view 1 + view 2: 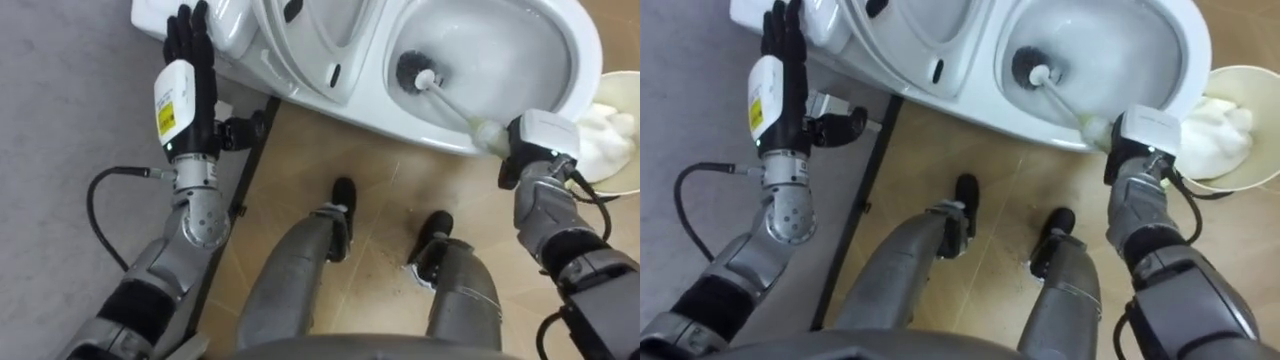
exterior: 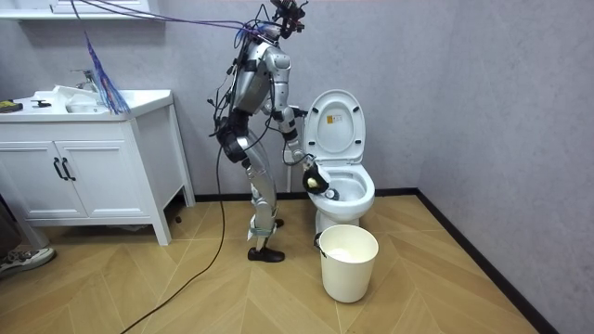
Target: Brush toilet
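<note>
The brush (image 1: pixel 445 100) is gripped by its handle in the right hand (image 1: pixel 540 140), fingers curled round it, with its head set in the toilet (image 1: pixel 570 45) bowl. The left hand (image 1: pixel 185 85) is held by the cistern (image 1: pixel 232 35), fingers straight and pressed together.

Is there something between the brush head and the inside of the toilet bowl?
Nothing visible: the brush head sits inside the open bowl, handle in the right hand; left hand open by the tank.

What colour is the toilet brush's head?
Black. The toilet brush shows best in the left eye view.
</note>
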